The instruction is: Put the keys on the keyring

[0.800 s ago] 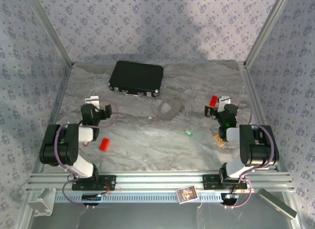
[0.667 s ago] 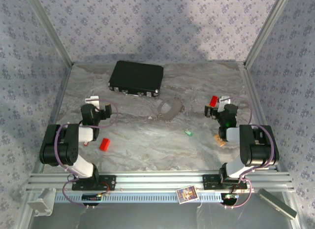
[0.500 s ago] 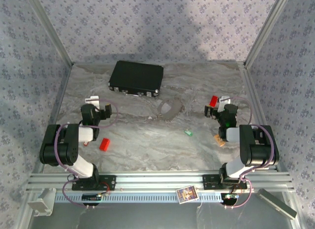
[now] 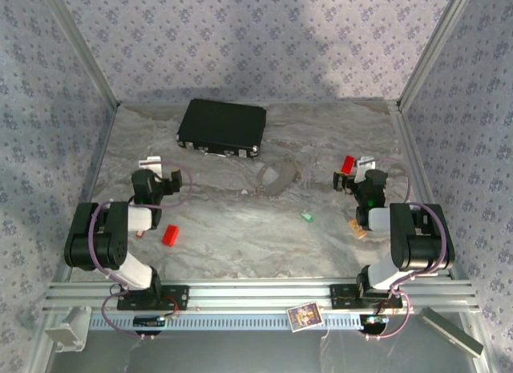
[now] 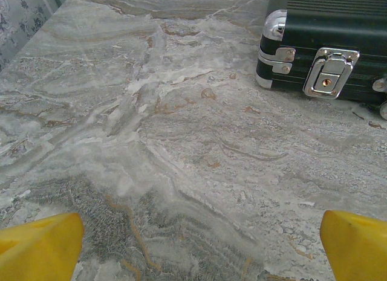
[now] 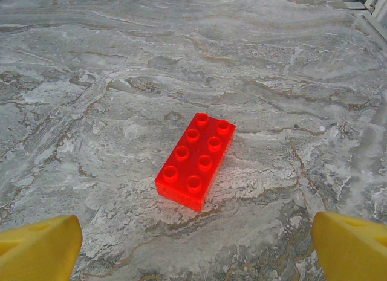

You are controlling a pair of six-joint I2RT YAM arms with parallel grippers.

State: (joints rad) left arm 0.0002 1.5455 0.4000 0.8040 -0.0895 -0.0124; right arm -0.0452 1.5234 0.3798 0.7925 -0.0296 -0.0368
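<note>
The keyring (image 4: 276,178), a thin grey loop, lies on the marble table (image 4: 240,245) near its middle, with a small silver piece (image 4: 244,193) just to its left. A tiny key with a green head (image 4: 306,216) lies to the ring's near right. A small red-and-white bit (image 4: 139,233), perhaps another key, lies by the left arm. My left gripper (image 4: 160,171) (image 5: 196,251) hovers open over bare marble at the left. My right gripper (image 4: 353,171) (image 6: 196,251) is open too, with nothing between its yellow fingertips (image 6: 39,248).
A black case (image 4: 222,127) (image 5: 338,45) with silver latches lies at the back left. One red brick (image 4: 348,164) (image 6: 196,160) sits just ahead of the right gripper, another (image 4: 170,235) by the left arm. A small tan piece (image 4: 357,229) lies beside the right arm.
</note>
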